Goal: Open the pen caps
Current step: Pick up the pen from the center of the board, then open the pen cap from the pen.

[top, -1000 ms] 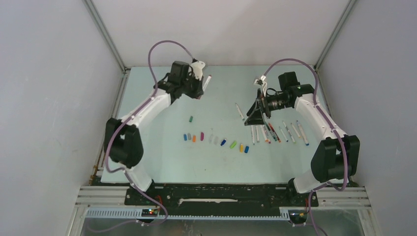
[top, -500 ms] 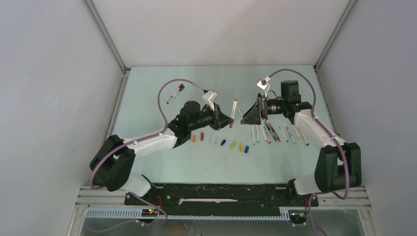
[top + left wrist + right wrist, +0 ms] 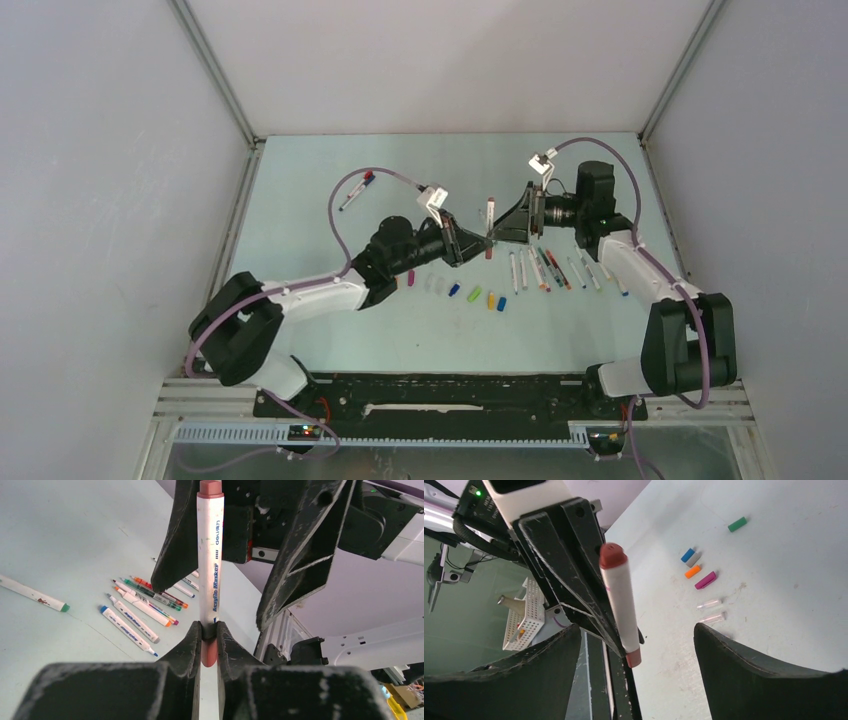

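My left gripper [image 3: 209,630] is shut on a white pen [image 3: 210,565] near its lower end, holding it above the table's middle [image 3: 489,225]. A reddish-brown cap sits on each end: one [image 3: 210,487] far from the grip, one [image 3: 209,652] poking back through the jaws. My right gripper [image 3: 636,630] stands open, its wide fingers [image 3: 724,650] on either side of the same pen [image 3: 619,605] without touching it. Several loose pen caps lie in a row on the table [image 3: 474,293], among them blue [image 3: 687,555], orange [image 3: 692,571], magenta [image 3: 705,580] and green [image 3: 737,524].
A row of uncapped pens [image 3: 545,270] lies below the right gripper, also in the left wrist view [image 3: 140,605]. Two more pens lie side by side at the back left. Two clear caps [image 3: 709,604] lie near the coloured ones. White walls enclose the table on three sides.
The left arm has swung from the far back to the middle, carrying the pen to the right gripper. The right gripper has shifted left and now straddles the pen.
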You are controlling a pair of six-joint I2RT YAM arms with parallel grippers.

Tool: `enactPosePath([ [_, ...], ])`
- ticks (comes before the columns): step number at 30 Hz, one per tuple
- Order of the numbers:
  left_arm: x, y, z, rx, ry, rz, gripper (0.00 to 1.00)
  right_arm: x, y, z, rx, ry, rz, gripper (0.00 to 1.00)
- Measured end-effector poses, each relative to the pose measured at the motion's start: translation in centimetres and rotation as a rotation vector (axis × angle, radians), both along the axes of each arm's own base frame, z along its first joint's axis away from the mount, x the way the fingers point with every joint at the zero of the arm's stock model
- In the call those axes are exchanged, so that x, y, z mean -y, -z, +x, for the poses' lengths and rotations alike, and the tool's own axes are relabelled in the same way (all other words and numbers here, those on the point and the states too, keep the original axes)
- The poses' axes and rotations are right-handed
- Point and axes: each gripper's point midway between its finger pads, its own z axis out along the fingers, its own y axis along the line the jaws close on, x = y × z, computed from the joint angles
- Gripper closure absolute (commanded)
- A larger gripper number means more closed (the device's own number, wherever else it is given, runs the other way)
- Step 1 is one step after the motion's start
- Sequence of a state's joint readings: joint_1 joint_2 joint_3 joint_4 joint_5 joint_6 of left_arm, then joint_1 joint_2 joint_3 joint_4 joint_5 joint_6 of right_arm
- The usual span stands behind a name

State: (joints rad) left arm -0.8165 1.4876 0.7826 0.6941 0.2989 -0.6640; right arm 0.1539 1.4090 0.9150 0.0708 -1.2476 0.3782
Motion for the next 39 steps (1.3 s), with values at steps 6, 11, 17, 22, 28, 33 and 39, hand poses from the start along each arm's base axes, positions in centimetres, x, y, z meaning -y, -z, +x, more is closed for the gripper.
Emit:
enactPosePath([
  [6, 0.4, 0.7, -0.2, -0.026, 0.008, 0.004, 1.0, 0.1, -0.8, 0.3, 0.024, 0.011, 0.012, 0.34],
  [11, 0.6, 0.8, -0.6, -0.029, 0.017, 0.006, 1.0, 0.0, -1.2, 0.2, 0.021, 0.004, 0.024, 0.48],
  [17, 0.9, 1.2, -0.9, -0.035, 0.026, 0.014, 0.98, -0.2, -1.6, -0.1, 0.024, -0.014, 0.036, 0.85],
  [22, 1.2, 0.8, -1.2, -0.031, 0.035, -0.003, 0.74, -0.1, -1.5, 0.1, 0.032, -0.015, 0.039, 1.0],
  [28, 1.2, 0.6, -1.2, -0.05, 0.029, -0.02, 0.22, 0.0, -1.8, 0.0, 0.029, -0.022, 0.049, 1.0],
  [33, 1.1, 0.4, -1.6, -0.087, 0.032, -0.079, 0.17, 0.3, -2.0, 0.1, 0.007, -0.014, 0.056, 1.0],
  [39, 1.6, 0.7, -1.6, -0.131, 0.042, -0.13, 0.28, 0.3, -2.2, 0.1, -0.037, -0.006, 0.065, 1.0],
])
